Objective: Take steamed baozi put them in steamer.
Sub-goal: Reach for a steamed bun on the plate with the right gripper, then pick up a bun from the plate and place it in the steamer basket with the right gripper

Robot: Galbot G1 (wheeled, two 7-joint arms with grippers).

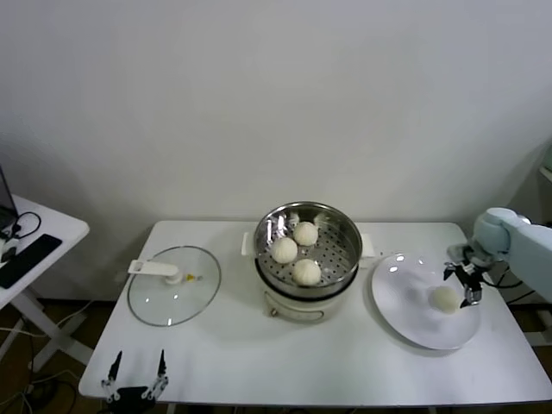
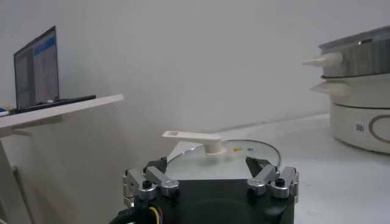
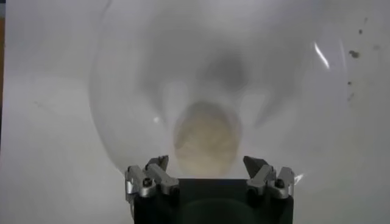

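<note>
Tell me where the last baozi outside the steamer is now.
In the head view, the baozi lies on the white plate, right of the steamer, below the open right tool.

baozi: three cream-white buns (image 1: 296, 249) in steamer (image 1: 345, 226) centre | fourth bun (image 1: 445, 298) right, on plate (image 1: 401, 306)

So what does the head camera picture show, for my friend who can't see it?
The right gripper hangs open over the last baozi on a white plate. Three baozi already sit in the steel steamer mid-table, with a glass lid to its left.
</note>
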